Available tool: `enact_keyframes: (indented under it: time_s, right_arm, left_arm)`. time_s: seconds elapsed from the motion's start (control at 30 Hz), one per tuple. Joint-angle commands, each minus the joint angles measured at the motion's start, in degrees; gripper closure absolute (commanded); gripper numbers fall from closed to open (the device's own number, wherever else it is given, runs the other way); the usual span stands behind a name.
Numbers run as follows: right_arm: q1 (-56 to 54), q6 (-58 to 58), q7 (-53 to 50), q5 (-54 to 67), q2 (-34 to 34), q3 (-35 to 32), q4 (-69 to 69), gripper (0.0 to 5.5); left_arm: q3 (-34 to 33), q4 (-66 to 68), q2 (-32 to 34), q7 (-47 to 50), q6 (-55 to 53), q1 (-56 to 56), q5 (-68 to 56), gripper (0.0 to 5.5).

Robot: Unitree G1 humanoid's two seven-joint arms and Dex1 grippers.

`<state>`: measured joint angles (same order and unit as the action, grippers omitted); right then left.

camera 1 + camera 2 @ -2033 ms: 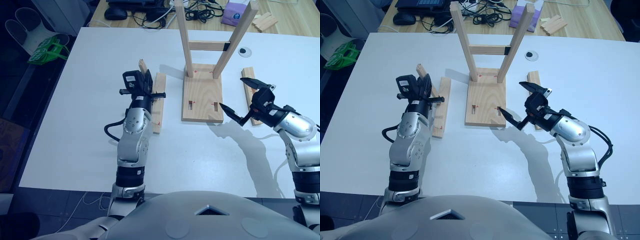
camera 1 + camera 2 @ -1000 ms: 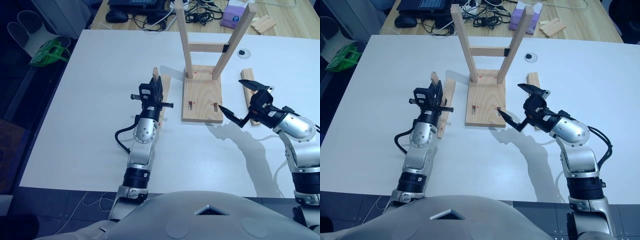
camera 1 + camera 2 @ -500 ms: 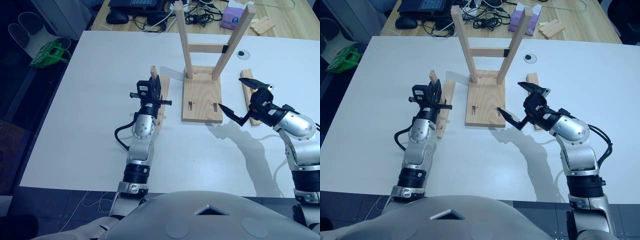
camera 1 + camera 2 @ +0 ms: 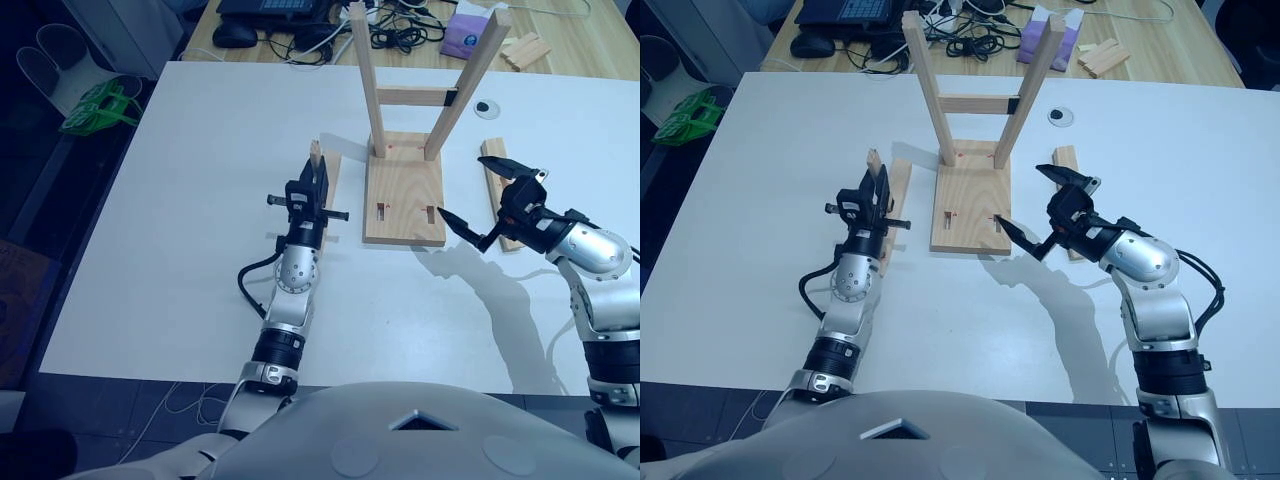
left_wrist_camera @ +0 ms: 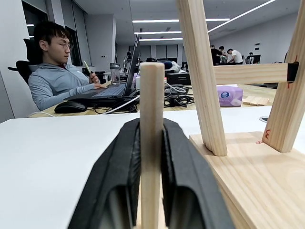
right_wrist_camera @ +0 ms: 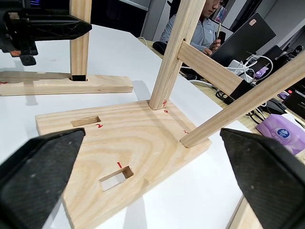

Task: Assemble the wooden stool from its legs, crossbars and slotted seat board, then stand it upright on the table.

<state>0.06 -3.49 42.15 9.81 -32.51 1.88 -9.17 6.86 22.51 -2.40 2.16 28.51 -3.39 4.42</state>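
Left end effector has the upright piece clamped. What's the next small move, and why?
Probably open the left end effector to release the upright wooden piece, as it now stands in the flat leg joined to it on the table. The seat board has two empty near slots, likely where that assembly goes. The right end effector hangs open beside the board.

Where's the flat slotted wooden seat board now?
In the head views the seat board lies flat mid-table, between the left gripper holding a wooden crossbar and the right gripper.
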Motion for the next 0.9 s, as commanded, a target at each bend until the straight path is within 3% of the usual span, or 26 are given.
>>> enact_keyframes:
  time_s: [0.03,0.13,0.17,0.4,0.63,0.9]
  right_arm:
    - [-1.32,0.25,0.94,-0.07,-0.73,-0.07,0.2,0.1]
    - [-0.84,0.35,0.43,-0.25,-0.29,0.06,0.02,0.1]
    - [-0.7,0.4,0.28,-0.29,-0.12,0.11,-0.04,0.1]
    - [0.34,0.94,-0.86,-0.53,0.88,0.25,-0.12,0.1]
    - [1.44,1.49,-2.56,-1.05,1.99,0.55,-0.05,0.1]
    - [2.0,1.75,-3.78,-2.11,3.14,1.74,-0.67,0.1]
  left_arm:
    - [-1.41,13.79,-0.08,-2.15,-1.4,6.41,-2.32,5.1]
    - [-2.18,7.68,0.84,-1.75,-0.6,4.99,-2.02,5.1]
    - [-2.6,5.53,1.18,-1.58,-1.04,4.48,-2.03,4.74]
    - [-5.94,-15.98,2.68,0.3,-8.19,3.03,-1.6,3.67]
    - [-6.07,-39.8,3.94,-1.46,-29.52,-6.16,-2.28,2.73]
    - [-9.37,-41.23,9.07,-7.59,-52.36,-27.95,-8.58,2.73]
